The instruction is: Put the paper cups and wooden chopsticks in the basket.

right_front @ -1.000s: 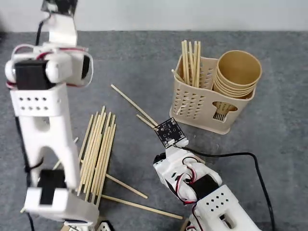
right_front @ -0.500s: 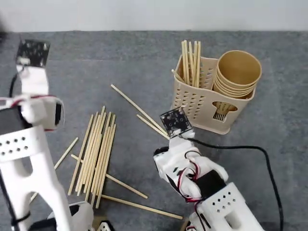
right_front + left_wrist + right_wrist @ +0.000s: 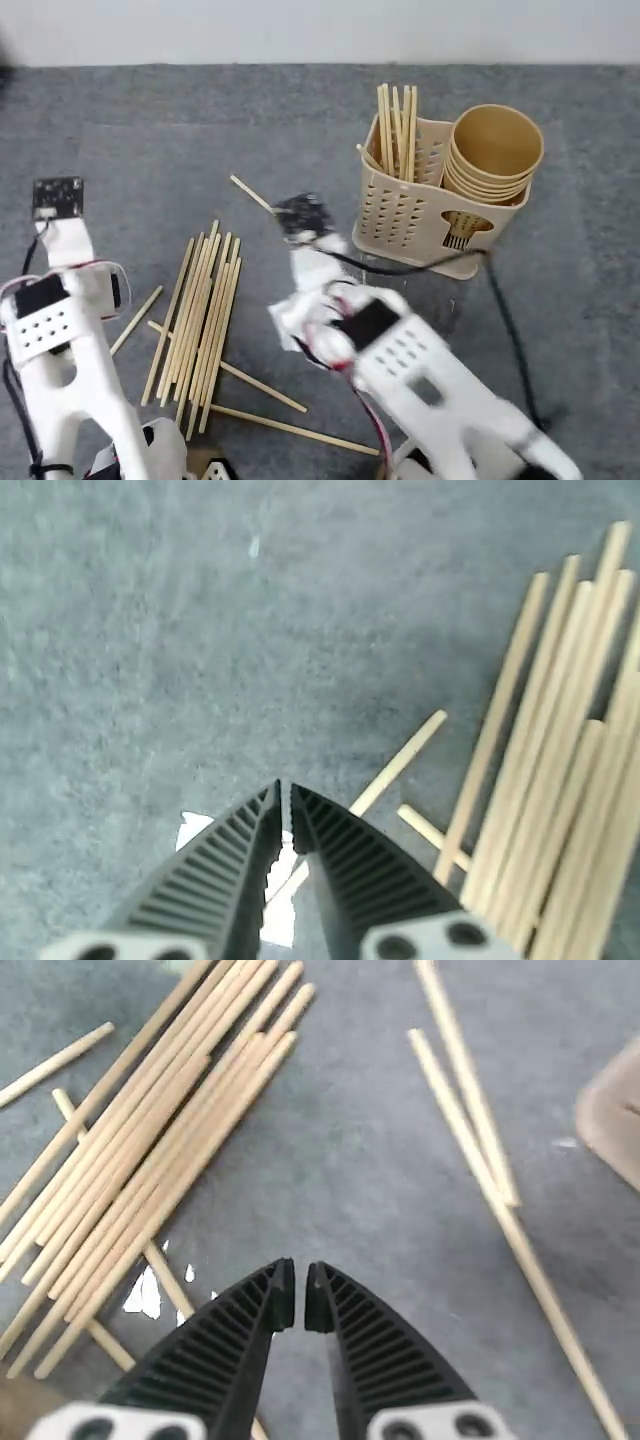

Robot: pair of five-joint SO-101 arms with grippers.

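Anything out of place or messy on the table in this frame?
Yes: many wooden chopsticks lie loose on the grey mat rather than in the beige perforated basket. They form a rough bundle, with several strays crossing under it at odd angles. The stacked paper cups sit neatly in the basket.

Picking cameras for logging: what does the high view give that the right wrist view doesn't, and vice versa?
High view: the paper cups stacked in the basket, the standing chopsticks in its other compartment, and the left arm. Right wrist view: the right gripper close up, shut and empty, above the grey mat beside two loose chopsticks. Both: the chopstick bundle lying on the mat.
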